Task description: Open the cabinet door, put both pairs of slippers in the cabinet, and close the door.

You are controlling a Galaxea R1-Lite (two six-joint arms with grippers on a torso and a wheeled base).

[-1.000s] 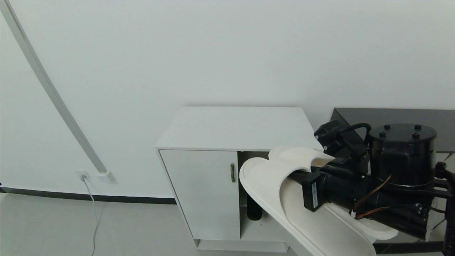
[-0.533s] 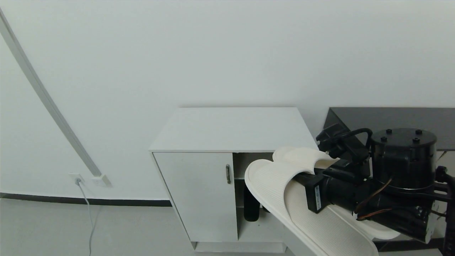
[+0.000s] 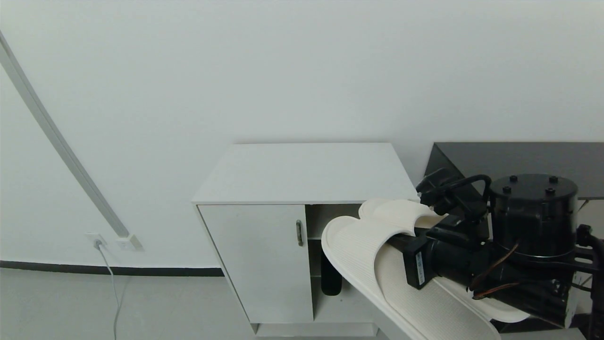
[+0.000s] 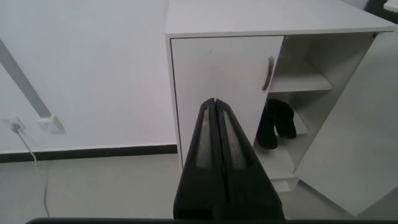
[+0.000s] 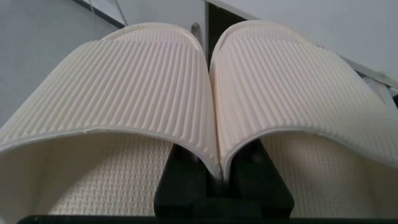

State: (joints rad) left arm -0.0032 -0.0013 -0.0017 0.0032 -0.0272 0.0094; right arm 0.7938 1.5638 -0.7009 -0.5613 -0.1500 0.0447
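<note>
Pair of cream slippers [image 3: 358, 245] clamped in right pincer [image 5: 216, 179], near cabinet [image 3: 302, 172] open right bay; left pincer [image 4: 215, 107] pressed together, empty.

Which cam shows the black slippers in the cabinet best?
Left wrist view: the black slippers stand in plain sight inside the open cabinet. The head view gives just a dark sliver of them between the door and the cream slippers. In the right wrist view the cream slippers block the cabinet.
</note>
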